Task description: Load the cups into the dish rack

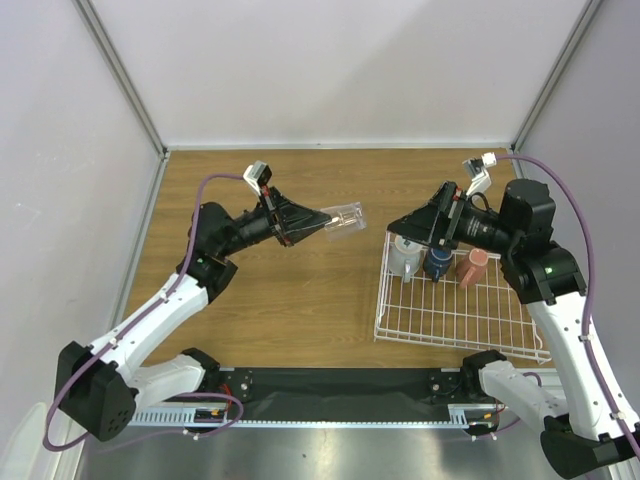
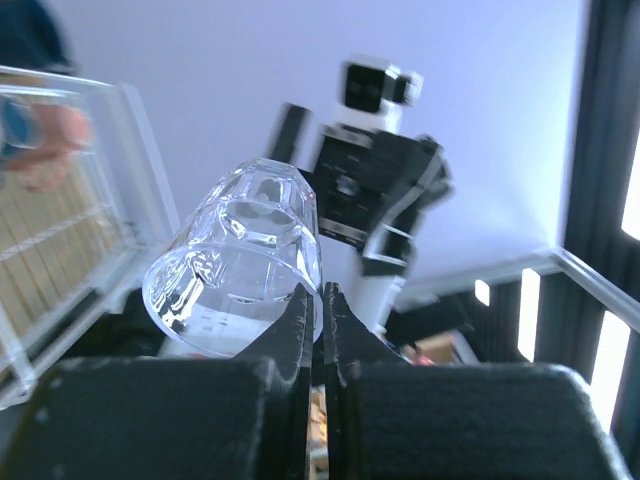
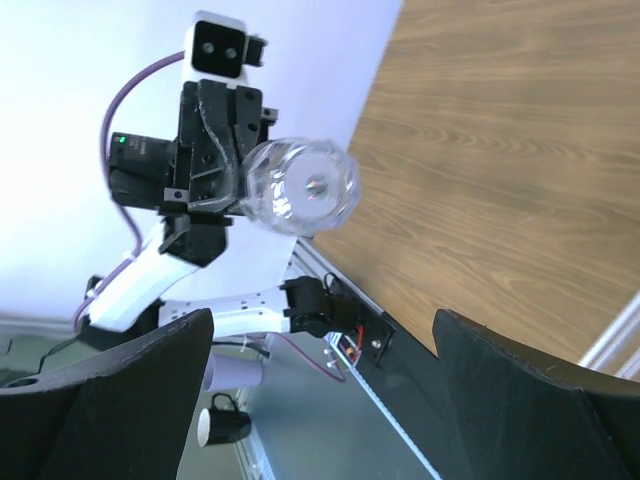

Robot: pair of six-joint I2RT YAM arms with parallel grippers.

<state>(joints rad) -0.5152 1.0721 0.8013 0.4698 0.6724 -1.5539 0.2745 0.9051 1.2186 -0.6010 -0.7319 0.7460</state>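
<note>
Closest to the lens in the left wrist view, the left claw [image 2: 322,292] is clenched, its two black jaws pressed almost together on the rim wall of the clear glass [image 2: 240,260]. That glass is off the surface, lying on its side in the air, mouth toward the claw and thick base pointing away. From the top view the same claw [image 1: 325,222] reaches out over the middle of the wooden surface [image 1: 290,300], and the glass [image 1: 345,217] hangs at its tip, left of the dish rack [image 1: 450,312] and apart from it. The rack sits on the right part of the surface, near the right arm's base. Three cups stand in a row along its far side: a pale mug [image 1: 405,258] in the far left corner, a dark blue cup [image 1: 437,263] just beside it, and a reddish-pink cup [image 1: 472,268] to the right of that. The right claw [image 1: 398,228] hovers over that far left corner, above the pale mug, facing the glass. In its own wrist view the right claw [image 3: 325,400] is released, jaws spread wide with nothing between them, and the glass [image 3: 300,187] shows base-on beyond them.
</note>
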